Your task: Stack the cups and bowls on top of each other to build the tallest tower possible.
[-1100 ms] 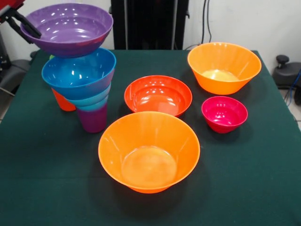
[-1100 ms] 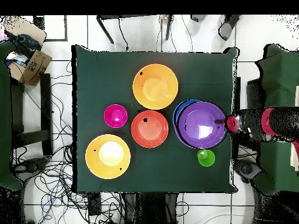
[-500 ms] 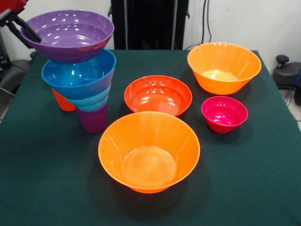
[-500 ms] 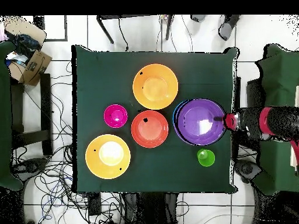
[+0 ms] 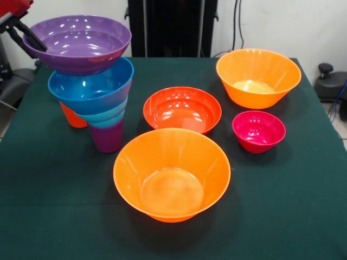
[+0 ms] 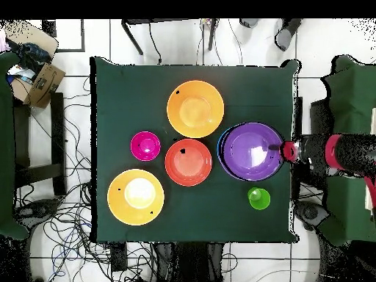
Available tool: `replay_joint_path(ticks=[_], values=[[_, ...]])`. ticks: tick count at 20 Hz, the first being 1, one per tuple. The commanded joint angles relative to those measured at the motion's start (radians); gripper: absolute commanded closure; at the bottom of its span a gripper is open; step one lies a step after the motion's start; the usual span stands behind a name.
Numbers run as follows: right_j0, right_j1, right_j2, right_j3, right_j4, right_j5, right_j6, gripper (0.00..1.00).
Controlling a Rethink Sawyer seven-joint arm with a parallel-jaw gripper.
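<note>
Gripping the purple bowl by its rim at the picture's left, the gripper is showing in the front view as dark fingers closed across that edge. The purple bowl is held above the blue bowl, which is resting on a teal bowl and a purple cup; an orange cup is standing just behind the stack. Around it are lying a red-orange bowl, a near orange bowl, a far orange bowl and a magenta bowl. In the overhead view the purple bowl is covering nearly all of the blue one, and the gripper is meeting its rim on the side facing the table edge; a green cup is standing just beside the stack. The deciding relation: the bowl is lying wholly to the table side of the jaws, so release probably calls for opening and drawing outward. Against the picture one second earlier, the purple bowl is held lower and more squarely centred, with far less blue rim exposed.
</note>
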Motion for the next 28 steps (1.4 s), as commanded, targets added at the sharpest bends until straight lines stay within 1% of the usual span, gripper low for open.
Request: replay_joint_path(ticks=[1, 11, 21, 26, 28], values=[[0.052, 0.064, -0.008, 0.021, -0.037, -0.067, -0.121, 1.0], [0.073, 0.084, -0.015, 0.011, -0.044, -0.101, -0.117, 1.0], [0.085, 0.101, -0.021, -0.003, -0.052, -0.098, -0.125, 1.0], [0.079, 0.113, -0.024, 0.006, -0.071, -0.126, -0.132, 1.0], [0.084, 0.115, -0.027, -0.004, -0.079, -0.129, -0.132, 1.0]])
